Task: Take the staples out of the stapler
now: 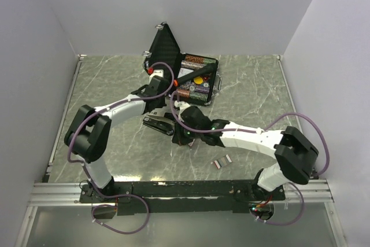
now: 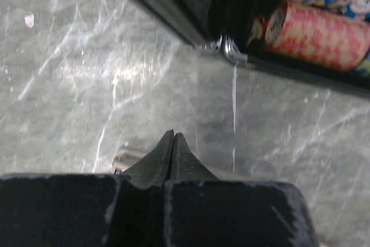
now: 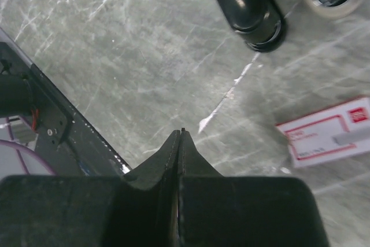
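- Both pincers are seen clenched. The left pincer (image 2: 173, 141) has its fingers pressed together into one point, and the right pincer (image 3: 181, 138) is shut the same way, tip against tip.
- The stapler (image 1: 158, 124), black and low, is seen from above lying on the grey marbled counter (image 1: 254, 93). It is near the middle, just in front of the open case (image 1: 165, 47), and is partly covered by the two wrists that meet over it.
- The left pincer is pointed down at the counter just beside the stapler's far side, close to the case's corner.
- In the left wrist view a pale metal part (image 2: 124, 157) is seen just under and to the left of the closed tips. Whether it is touched, or belongs to the stapler, cannot be told.
- Stacks of striped chips (image 2: 318, 33) are held in the case, whose lid stands upright.
- The right pincer is held low over bare counter at the stapler's right end, and contact with the stapler cannot be made out.
- In the right wrist view a rounded black piece (image 3: 254, 13) is seen beyond the tips, apart from them. It cannot be identified with certainty.
- A small red-and-white box (image 3: 326, 134) lies flat on the counter to the right of the right pincer, apart from it, and nearer the arm bases than the stapler.
- The rig's dark rail (image 3: 55, 125) is seen at the left of that view.
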{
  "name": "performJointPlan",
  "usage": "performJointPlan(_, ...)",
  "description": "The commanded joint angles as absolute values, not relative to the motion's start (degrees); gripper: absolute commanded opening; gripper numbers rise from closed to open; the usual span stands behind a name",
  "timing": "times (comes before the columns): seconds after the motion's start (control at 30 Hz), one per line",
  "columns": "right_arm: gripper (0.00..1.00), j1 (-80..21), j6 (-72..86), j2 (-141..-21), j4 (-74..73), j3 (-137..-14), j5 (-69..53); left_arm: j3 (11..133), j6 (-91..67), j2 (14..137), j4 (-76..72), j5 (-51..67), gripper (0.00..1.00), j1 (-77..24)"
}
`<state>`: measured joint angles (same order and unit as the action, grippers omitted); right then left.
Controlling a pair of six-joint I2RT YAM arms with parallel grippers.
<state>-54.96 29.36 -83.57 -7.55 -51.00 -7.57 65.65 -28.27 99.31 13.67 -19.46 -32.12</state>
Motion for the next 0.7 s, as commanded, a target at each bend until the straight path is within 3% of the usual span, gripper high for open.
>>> performJointPlan(0.0,0.00,-56.1,34.3,-86.0,-1.6,-52.6,-8.7,69.3,-29.4,102.3,9.7,-22.8,0.01,-32.4)
performJointPlan(0.3,0.00,-57.7,40.7,-92.3,4.6,-53.4,-6.9,69.8,-29.8,107.6,9.4,-23.7,0.01,-32.4)
performJointPlan(0.67,0.00,-58.3,45.0,-97.6,8.0,-54.0,-0.1,64.3,-30.7,105.4,9.1,-22.6,0.01,-32.4)
